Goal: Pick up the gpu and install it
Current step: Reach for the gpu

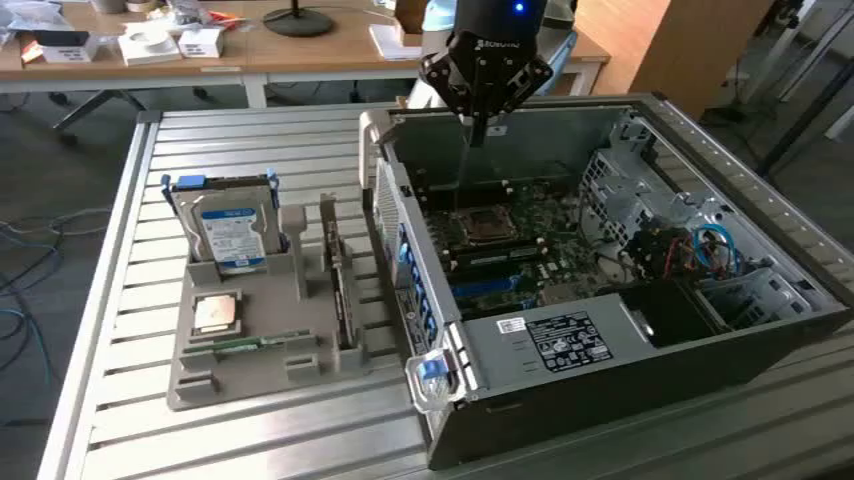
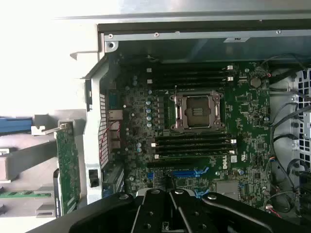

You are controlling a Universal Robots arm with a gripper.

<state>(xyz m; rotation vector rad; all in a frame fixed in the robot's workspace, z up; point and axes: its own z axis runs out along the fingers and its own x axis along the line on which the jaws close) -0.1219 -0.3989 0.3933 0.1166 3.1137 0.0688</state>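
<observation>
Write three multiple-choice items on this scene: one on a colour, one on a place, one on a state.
1. What colour is the label on the hard drive?
A. red
B. blue
C. yellow

2. Where is the gpu?
A. upright on its edge in the grey holder beside the case
B. inside the case
C. flat on the hard drive

3. What state is the gripper in?
A. open around the gpu
B. shut on the hard drive
C. shut, holding nothing, over the open case

Answers:
1 B, the face of the drive carries a blue label.
2 A, the card stands in a slot of the holder, outside the case wall.
3 C, the fingers meet with nothing between them, above the board inside the case.
</observation>
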